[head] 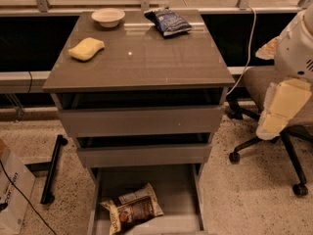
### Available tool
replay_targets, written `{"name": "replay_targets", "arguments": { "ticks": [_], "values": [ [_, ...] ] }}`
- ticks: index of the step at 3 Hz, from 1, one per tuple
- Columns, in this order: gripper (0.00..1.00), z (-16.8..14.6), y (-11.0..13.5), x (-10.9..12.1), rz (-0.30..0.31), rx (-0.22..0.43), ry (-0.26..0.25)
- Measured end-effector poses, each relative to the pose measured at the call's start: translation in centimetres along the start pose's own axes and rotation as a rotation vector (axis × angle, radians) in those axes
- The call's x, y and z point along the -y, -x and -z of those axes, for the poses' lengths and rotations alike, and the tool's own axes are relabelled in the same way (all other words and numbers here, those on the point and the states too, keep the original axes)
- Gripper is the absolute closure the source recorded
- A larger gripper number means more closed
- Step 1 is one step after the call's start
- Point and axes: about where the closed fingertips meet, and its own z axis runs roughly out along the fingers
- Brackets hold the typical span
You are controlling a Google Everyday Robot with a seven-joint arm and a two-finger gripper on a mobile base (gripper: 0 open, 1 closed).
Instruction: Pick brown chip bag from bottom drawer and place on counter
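Chip bag [133,210], brown, in btm drawer [146,180]; jaws far off rt.

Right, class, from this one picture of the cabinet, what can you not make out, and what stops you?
Camera view only:
1. Gripper, at the right beside the office chair: its arm runs off the right edge.
2. Bottom drawer: front cut off by the lower edge.
3. Brown chip bag: lettering too small to read.
4. Two upper drawers: insides lost in shadow.
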Motion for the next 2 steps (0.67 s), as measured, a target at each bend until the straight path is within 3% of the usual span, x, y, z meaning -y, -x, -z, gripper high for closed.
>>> {"name": "replay_targets", "arguments": {
  "ticks": [2],
  "values": [
    [0.0, -5.8, -0.4, 0.2, -0.056, 0.081, 0.028]
  ]
}}
